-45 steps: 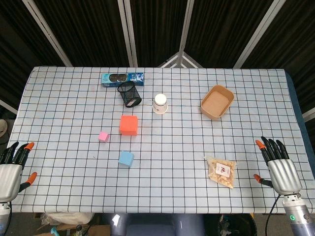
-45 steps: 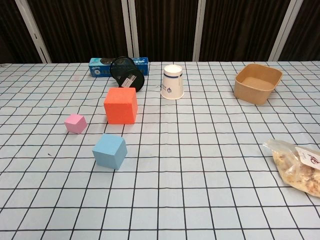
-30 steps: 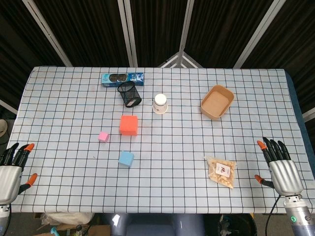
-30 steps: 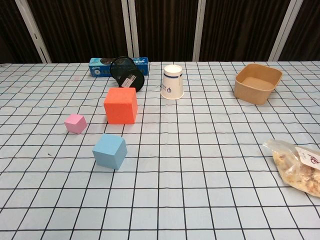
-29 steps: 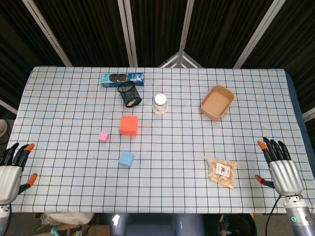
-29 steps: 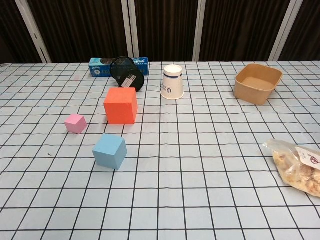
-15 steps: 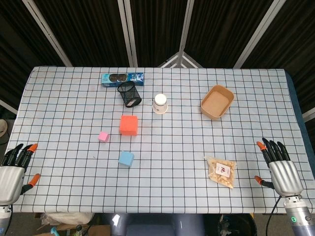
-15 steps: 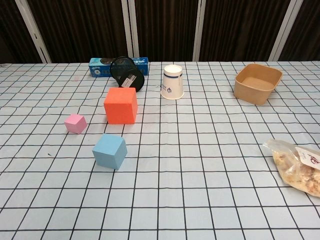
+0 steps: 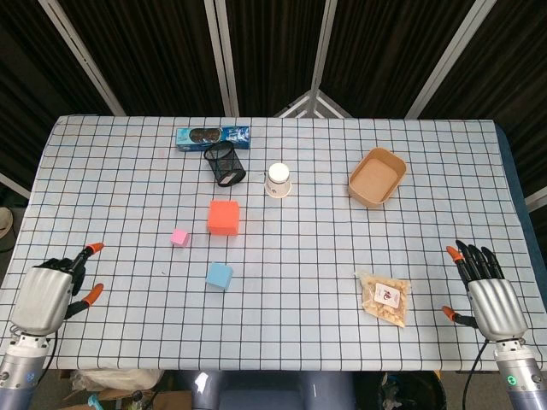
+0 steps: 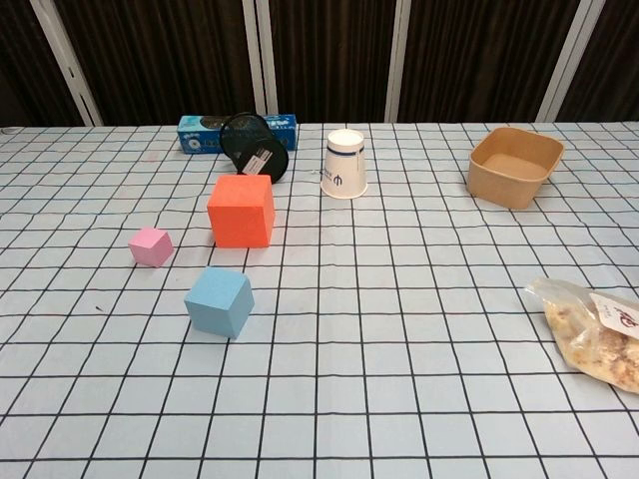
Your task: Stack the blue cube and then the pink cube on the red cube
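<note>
The red cube (image 9: 223, 217) (image 10: 241, 211) sits left of the table's middle. A small pink cube (image 9: 179, 237) (image 10: 151, 245) lies to its left and nearer me. Nearest me of the three is the blue cube (image 9: 219, 275) (image 10: 219, 301). All three stand apart on the checked cloth. My left hand (image 9: 49, 294) hovers over the table's front left corner, open, holding nothing, well left of the cubes. My right hand (image 9: 489, 295) is open at the front right edge, fingers spread. Neither hand shows in the chest view.
A black mesh pen cup (image 9: 225, 163) lies tipped behind the red cube, with a blue box (image 9: 212, 136) beyond it. A paper cup (image 9: 278, 180) stands upside down mid-table. A brown bowl (image 9: 377, 177) sits at the back right; a snack bag (image 9: 385, 298) lies front right.
My left hand has moved right and inward over the table's front left corner. The right hand and the cubes have stayed put.
</note>
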